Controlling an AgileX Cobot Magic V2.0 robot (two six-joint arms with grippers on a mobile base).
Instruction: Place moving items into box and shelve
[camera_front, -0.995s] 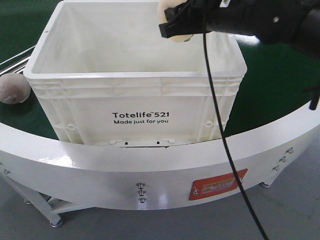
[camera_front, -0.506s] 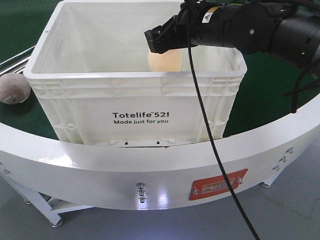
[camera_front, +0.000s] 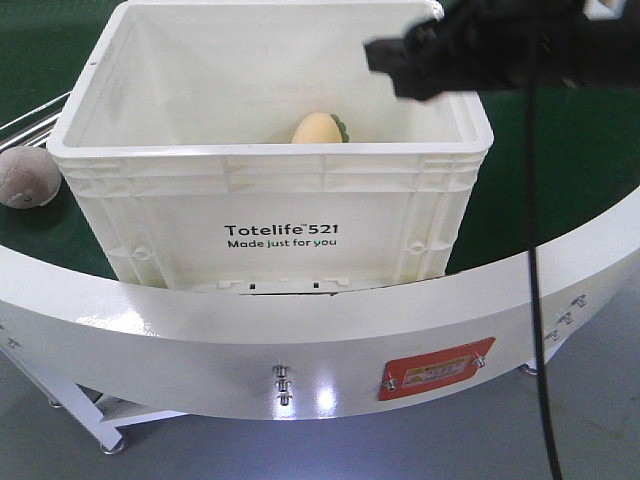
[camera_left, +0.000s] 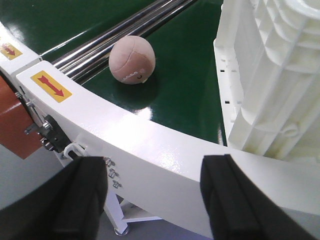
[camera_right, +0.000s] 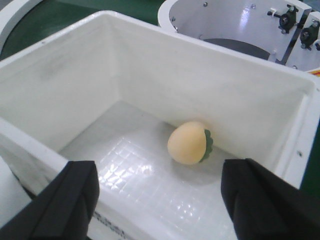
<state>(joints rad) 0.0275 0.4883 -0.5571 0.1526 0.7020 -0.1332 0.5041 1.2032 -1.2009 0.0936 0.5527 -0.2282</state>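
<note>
Just released, yellow-tan lump (camera_right: 187, 142) lies centre frame in box (camera_right: 60, 85); right gripper (camera_right: 170, 197) spread, empty; pink lump (camera_left: 132, 59) awaits outside, upper left

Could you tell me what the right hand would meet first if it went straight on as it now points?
Probably the floor of the box, just short of the yellow lump, though depth is unclear.

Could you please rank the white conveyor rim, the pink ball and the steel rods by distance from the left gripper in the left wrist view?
1. White conveyor rim, just ahead of the left gripper.
2. Pink ball, beyond the rim on the green belt.
3. Steel rods, behind the ball.
</note>
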